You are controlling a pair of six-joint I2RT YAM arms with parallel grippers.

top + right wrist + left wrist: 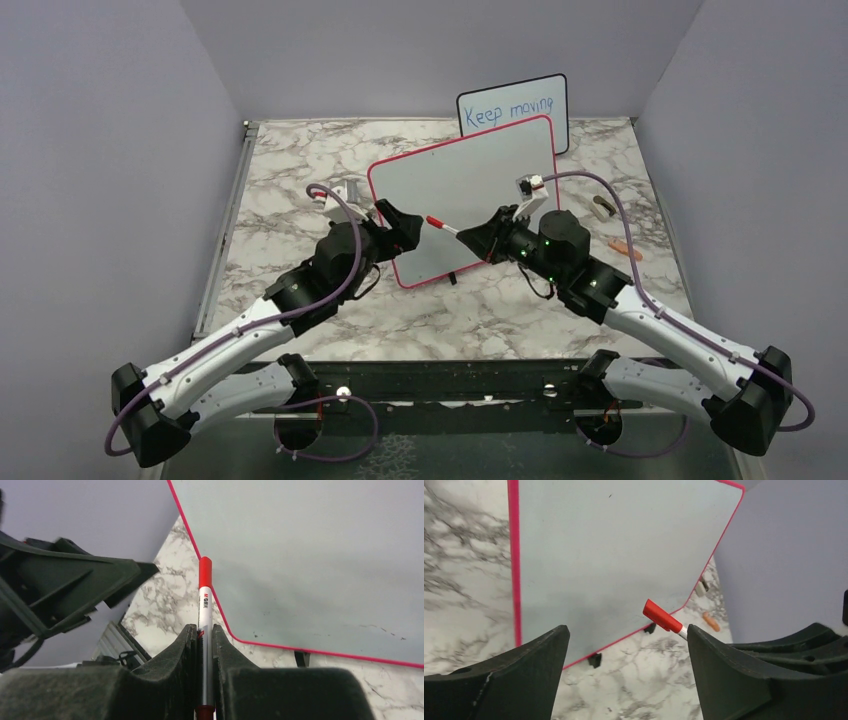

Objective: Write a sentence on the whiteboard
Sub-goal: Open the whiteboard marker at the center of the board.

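**Whiteboard and capped marker, before writing.** The whiteboard [465,200], red-pink framed, stands on its small black feet near the middle of the marble table [300,170]. It is between the two arms and in front of a smaller black-framed board [515,110] with blue writing. Its face is bare; no red words show on it.

*Handling (judged).* The panel looks thin, stiff and light, with a smooth, slippery face. On such small feet it may slide or tip back under pen pressure. The frame edge is the place to take hold or brace, not the writing face.

*Orientation.* The board leans back, its face turned toward the arms and upward. Its long axis runs across the table, the left end nearer the arms.

*Grippers.* The right gripper [204,630] is closed tight on the barrel of a red marker [205,605]. The marker's long axis continues the line of the fingers, and its red cap, which is on, points leftward across the board's lower left corner. The left gripper [626,630] faces that cap with its jaws spread wide. It grips nothing; the cap sits close to one finger, apparently untouched.
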